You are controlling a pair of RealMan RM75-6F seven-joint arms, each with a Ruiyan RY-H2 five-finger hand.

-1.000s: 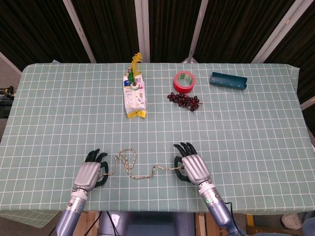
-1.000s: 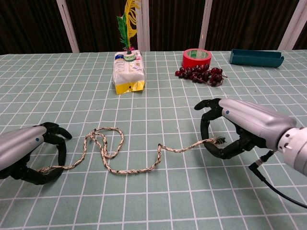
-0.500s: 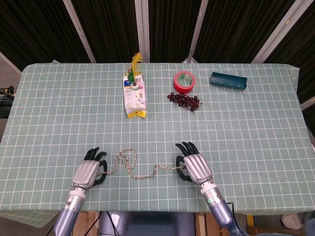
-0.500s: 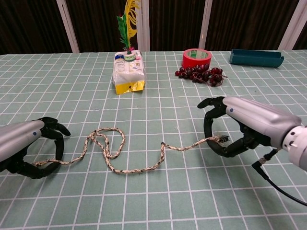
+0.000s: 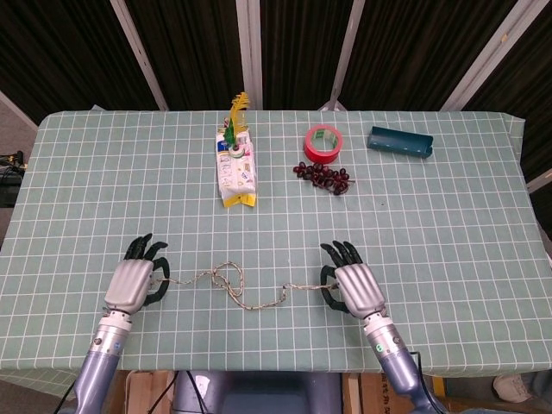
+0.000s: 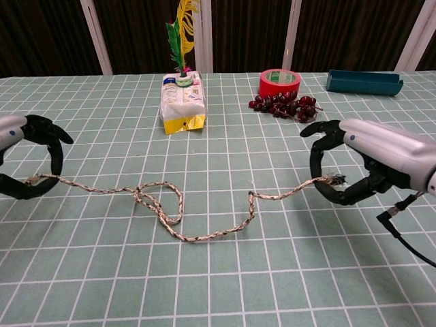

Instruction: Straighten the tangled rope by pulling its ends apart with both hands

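Observation:
A thin speckled rope (image 5: pixel 231 287) lies across the front of the green checked table (image 5: pixel 431 224), with a small loop left of its middle (image 6: pixel 161 197) and a sag toward the front. My left hand (image 5: pixel 135 280) pinches the rope's left end at the table's front left; in the chest view the left hand (image 6: pixel 27 165) shows at the frame's left edge. My right hand (image 5: pixel 354 286) pinches the frayed right end, and the chest view shows the right hand (image 6: pixel 361 163) holding it just above the cloth.
At the back stand a snack packet (image 5: pixel 235 172) with a feathered shuttlecock (image 5: pixel 235 116) on it, a red tape roll (image 5: pixel 323 142), a bunch of dark grapes (image 5: pixel 324 175) and a teal tray (image 5: pixel 400 141). The table's front edge runs just below both hands.
Both hands have moved apart, the left further left and the right further right. The rope has drawn out, its big loops shrinking to one small loop and a shallow sag.

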